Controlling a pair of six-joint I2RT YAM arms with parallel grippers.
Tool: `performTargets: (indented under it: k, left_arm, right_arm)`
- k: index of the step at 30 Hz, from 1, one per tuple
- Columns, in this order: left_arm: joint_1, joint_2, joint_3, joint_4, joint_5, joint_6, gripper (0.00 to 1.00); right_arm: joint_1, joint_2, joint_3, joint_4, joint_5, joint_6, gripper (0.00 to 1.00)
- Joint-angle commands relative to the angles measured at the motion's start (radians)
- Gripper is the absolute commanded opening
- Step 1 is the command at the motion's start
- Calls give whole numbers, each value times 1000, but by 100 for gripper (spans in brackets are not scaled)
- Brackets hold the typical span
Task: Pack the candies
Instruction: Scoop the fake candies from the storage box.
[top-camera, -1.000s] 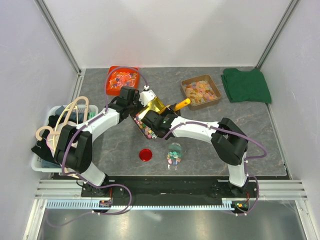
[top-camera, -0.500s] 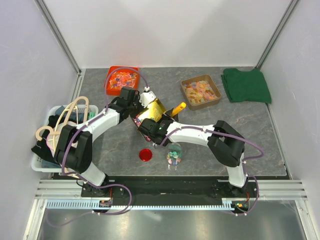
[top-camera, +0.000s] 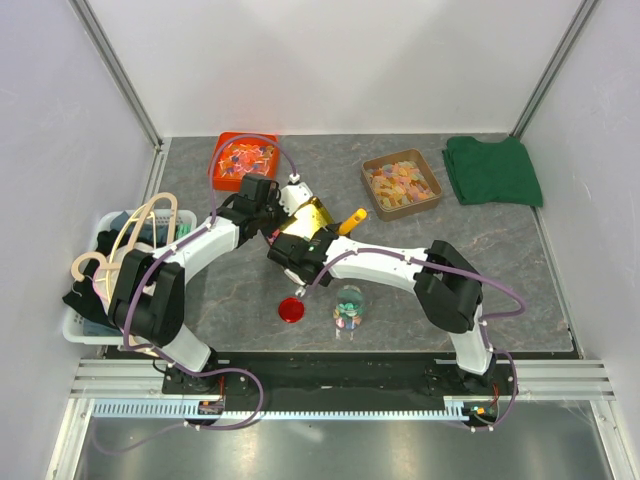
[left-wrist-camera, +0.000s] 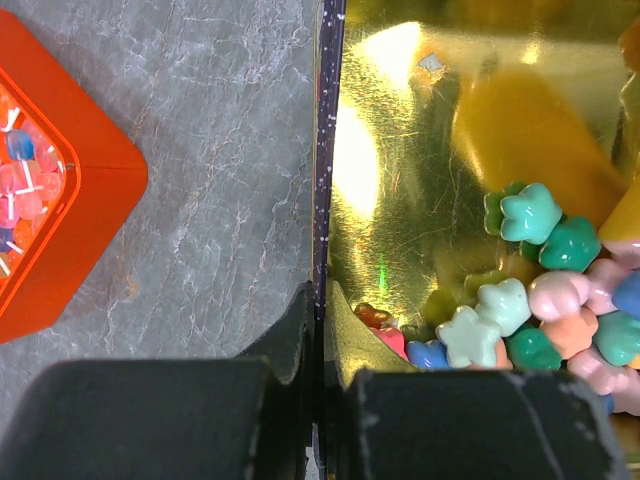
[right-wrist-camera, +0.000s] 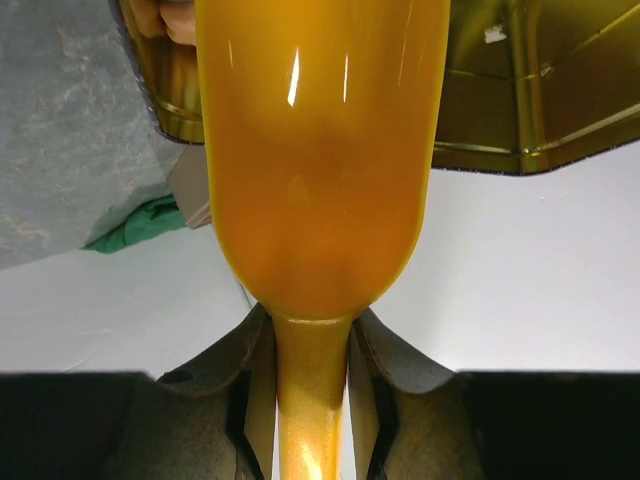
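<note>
**Much blocked from view**

Left fingers (left-wrist-camera: 290, 335), closed tight, pinch the rim of the gold tray (left-wrist-camera: 400, 180) mid-counter (top-camera: 200, 290). The candies (left-wrist-camera: 545, 300) heap inside, cut off by the frame. Right fingers (right-wrist-camera: 235, 365) clamp the orange scoop (right-wrist-camera: 320, 170) by its handle — its bowl blocks the tray.

The grey marbled surface (top-camera: 500, 280) carries an orange-red tray (top-camera: 245, 136) at its far left, a brown tray (top-camera: 411, 211) and a green cloth (top-camera: 492, 171) at its far right, and a red lid (top-camera: 291, 310) with a jar (top-camera: 348, 309) beside it near the front.
</note>
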Motion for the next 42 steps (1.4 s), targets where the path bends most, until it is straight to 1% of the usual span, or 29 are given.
performTargets:
  k: [1, 11, 20, 30, 42]
  left_arm:
    - [-10, -66, 11, 61, 66, -60, 2]
    - [-10, -63, 5, 61, 65, -63, 2]
    - [-10, -61, 5, 62, 68, -68, 2]
    - [-11, -58, -1, 65, 71, -72, 2]
    - [-10, -58, -9, 67, 71, -69, 2]
  right_arm:
    - [10, 41, 44, -38, -65, 50, 0]
    - [18, 66, 38, -33, -134, 90, 0]
    - [12, 82, 92, -77, -287, 181, 0]
    - [-10, 102, 104, -68, -335, 244, 0]
    - [-96, 118, 158, -80, -442, 339, 0]
